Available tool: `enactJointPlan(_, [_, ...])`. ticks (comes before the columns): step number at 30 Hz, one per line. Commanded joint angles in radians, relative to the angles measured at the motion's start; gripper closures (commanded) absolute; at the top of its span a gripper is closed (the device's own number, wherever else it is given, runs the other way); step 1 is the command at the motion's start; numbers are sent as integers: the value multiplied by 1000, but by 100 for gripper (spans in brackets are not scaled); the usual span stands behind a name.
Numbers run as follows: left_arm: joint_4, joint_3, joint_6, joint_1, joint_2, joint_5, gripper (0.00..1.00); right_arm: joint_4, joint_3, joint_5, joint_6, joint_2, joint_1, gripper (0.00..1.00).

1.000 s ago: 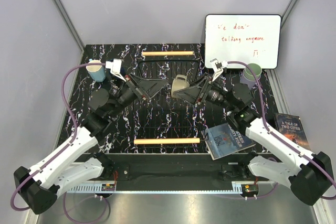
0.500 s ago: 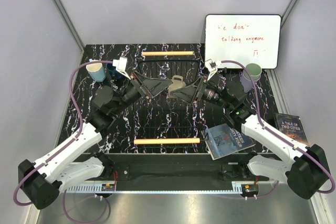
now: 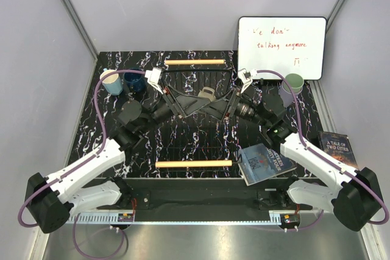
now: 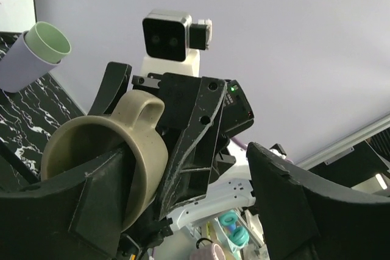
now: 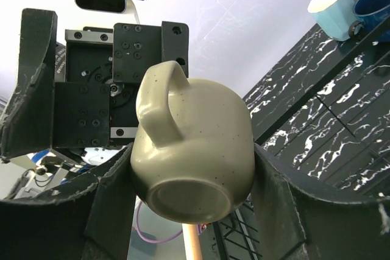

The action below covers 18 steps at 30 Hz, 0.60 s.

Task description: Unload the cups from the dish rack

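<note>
My right gripper (image 3: 211, 104) is shut on the beige handled mug (image 3: 207, 95) and holds it on its side above the black wire dish rack (image 3: 195, 144). In the right wrist view the mug (image 5: 195, 150) sits between both fingers, base towards the camera. My left gripper (image 3: 194, 103) is open, its jaws set wide either side of the mug's wall. The light blue mug (image 3: 111, 82) and the navy mug (image 3: 134, 80) stand on the table at the back left. The pale green tumbler (image 3: 295, 81) sits nested in the lavender tumbler (image 3: 286, 92) at the back right.
The rack has a wooden bar handle at the far end (image 3: 195, 62) and at the near end (image 3: 194, 164). A whiteboard (image 3: 281, 47) leans at the back right. Two books (image 3: 265, 162) (image 3: 337, 147) lie at the right front.
My left gripper has swung right, away from the blue mugs, until its open jaws meet the mug. My right gripper has kept the mug almost still over the rack.
</note>
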Motion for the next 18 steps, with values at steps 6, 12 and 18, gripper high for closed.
enactJointPlan(6, [19, -1, 25, -18, -26, 24, 49, 0, 68, 0, -49, -40, 2, 100])
enactJointPlan(12, [-5, 20, 38, -18, -22, 16, 100, 37, 45, -16, -27, -34, 0, 100])
enactJointPlan(18, [-11, 33, 49, -19, -9, 4, 100, 12, 19, -11, -32, -63, 2, 100])
